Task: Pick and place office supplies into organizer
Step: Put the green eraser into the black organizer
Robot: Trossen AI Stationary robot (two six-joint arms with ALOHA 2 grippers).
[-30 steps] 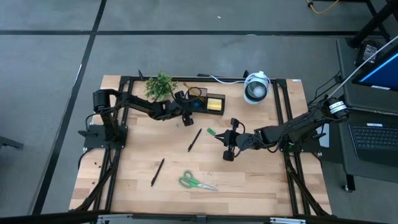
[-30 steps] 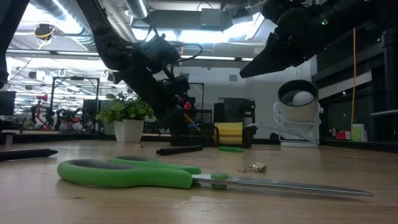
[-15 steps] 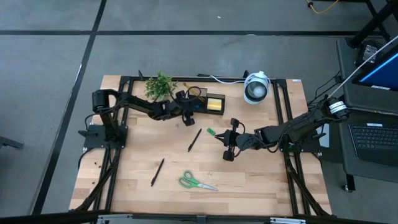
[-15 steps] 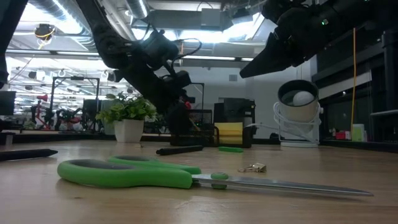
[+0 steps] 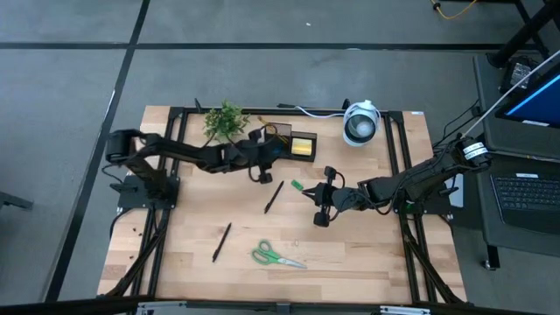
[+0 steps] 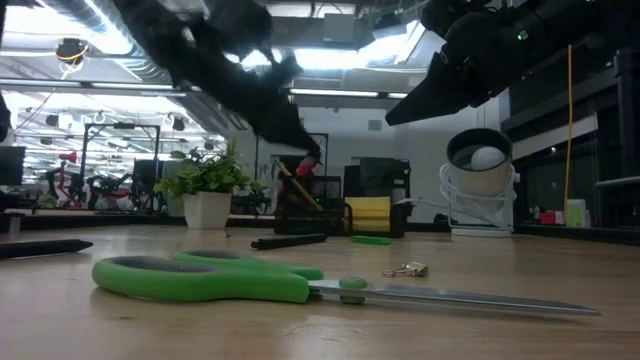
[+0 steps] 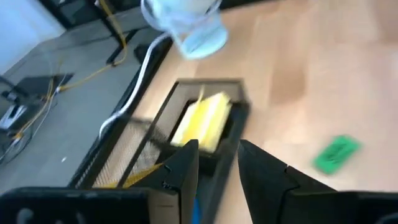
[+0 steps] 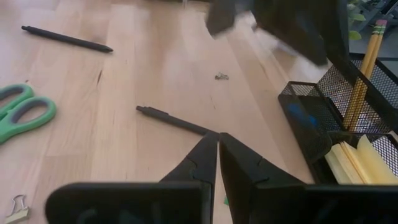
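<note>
Left gripper (image 5: 260,171), fingers parted and empty, hovers at the organizer's (image 5: 291,143) seven o'clock; right gripper (image 5: 318,208) closed, empty.

From my station I can make out no readable text, label, brand, number or sign on anything in any of these views.
</note>
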